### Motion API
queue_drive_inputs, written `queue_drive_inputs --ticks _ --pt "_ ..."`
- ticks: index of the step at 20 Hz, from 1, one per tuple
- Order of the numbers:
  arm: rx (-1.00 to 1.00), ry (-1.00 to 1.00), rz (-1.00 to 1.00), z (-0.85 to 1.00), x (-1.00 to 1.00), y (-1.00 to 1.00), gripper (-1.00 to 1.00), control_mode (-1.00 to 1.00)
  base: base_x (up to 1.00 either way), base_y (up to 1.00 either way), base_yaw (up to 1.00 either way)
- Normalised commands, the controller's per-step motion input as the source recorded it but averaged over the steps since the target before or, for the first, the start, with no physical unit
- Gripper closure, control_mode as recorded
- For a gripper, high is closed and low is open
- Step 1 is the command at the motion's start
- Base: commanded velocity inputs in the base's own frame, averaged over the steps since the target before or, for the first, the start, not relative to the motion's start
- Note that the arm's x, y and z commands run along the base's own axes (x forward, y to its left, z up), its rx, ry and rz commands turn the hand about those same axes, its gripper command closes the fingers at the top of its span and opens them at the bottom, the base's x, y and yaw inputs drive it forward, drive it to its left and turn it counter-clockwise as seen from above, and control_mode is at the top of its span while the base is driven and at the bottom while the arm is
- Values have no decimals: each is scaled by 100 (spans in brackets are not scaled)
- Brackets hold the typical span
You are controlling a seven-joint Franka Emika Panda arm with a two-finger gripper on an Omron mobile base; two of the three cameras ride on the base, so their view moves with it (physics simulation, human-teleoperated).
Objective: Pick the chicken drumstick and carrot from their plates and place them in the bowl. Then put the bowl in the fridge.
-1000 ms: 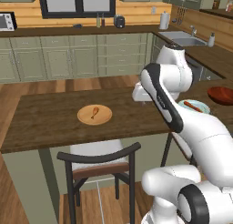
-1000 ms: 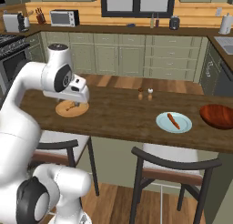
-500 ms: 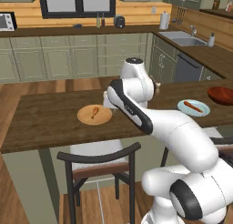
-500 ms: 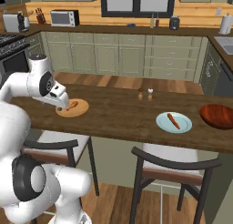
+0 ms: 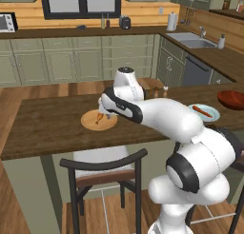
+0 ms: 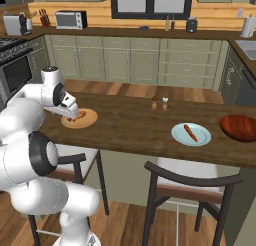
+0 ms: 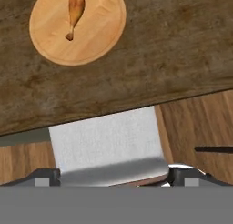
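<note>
Hand (image 5: 101, 115) short of tan wooden plate (image 7: 98, 34), finger spread unclear, chicken drumstick (image 7: 74, 9) lying ahead of it

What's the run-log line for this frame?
phase: approach drumstick | end effector: short of tan plate, empty | chicken drumstick: on plate | carrot: on blue plate | bowl: empty
</note>
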Motion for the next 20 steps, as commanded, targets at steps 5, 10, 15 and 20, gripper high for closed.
queue_drive_inputs --ticks 5,10,15,20 --pt "0 0 0 -20 65 13 -100 -100 0 0 0" --pt "0 0 0 -29 53 1 -100 -100 0 0 0" --pt "0 0 0 -36 54 7 -100 -100 0 0 0" --pt "-1 2 0 -35 62 20 -100 -100 0 0 0"
